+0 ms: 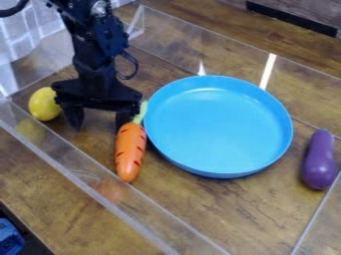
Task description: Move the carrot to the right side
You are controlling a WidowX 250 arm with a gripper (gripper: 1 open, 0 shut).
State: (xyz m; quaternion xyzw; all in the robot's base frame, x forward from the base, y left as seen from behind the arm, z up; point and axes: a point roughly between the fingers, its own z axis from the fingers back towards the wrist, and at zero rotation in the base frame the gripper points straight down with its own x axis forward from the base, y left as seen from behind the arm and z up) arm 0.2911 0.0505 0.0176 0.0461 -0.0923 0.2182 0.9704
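The orange carrot (130, 152) lies on the wooden table just left of the blue plate (260, 149), its green top pointing up toward the plate's rim. My black gripper (102, 120) hangs directly above and behind the carrot's leafy end, jaws spread wide and empty, one finger near the lemon and the other close to the carrot top.
A yellow lemon (46, 103) sits left of the gripper. A purple eggplant (318, 160) lies at the far right, past the plate. Clear plastic walls (80, 164) fence in the work area along the front and left.
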